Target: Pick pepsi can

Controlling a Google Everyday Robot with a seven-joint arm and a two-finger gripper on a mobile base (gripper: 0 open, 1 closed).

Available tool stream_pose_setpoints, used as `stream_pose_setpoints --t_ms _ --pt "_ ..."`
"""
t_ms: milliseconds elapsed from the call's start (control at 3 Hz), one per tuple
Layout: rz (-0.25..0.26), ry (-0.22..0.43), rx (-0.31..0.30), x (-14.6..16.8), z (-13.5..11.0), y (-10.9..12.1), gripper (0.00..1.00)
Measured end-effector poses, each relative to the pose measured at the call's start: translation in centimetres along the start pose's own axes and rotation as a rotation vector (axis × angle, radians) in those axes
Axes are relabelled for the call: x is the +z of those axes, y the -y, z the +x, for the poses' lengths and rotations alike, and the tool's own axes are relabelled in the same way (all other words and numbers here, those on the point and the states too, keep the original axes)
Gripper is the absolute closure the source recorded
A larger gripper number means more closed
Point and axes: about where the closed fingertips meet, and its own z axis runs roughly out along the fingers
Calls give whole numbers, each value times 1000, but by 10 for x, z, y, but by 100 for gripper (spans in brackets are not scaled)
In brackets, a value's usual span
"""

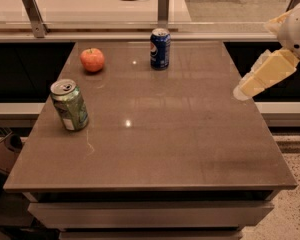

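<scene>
The pepsi can [160, 48] is blue with a silver top and stands upright near the table's far edge, about the middle. My gripper [245, 90] hangs at the right edge of the table, pale and blocky, pointing down and left. It is well to the right of the can and nearer the front, touching nothing.
A green can [69, 105] with a pale label stands at the left. A red apple [92, 60] lies at the far left. The brown table [180, 139] has a drop on every side. A railing with metal posts [32, 7] runs behind it.
</scene>
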Motion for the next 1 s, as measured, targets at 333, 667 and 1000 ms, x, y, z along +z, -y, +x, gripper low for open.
stream_pose_setpoints --t_ms 333,667,1000 --pt "21 154 56 28 -18 12 0" --pt "9 273 100 57 -35 19 0" --pt "-11 340 151 83 -44 23 0"
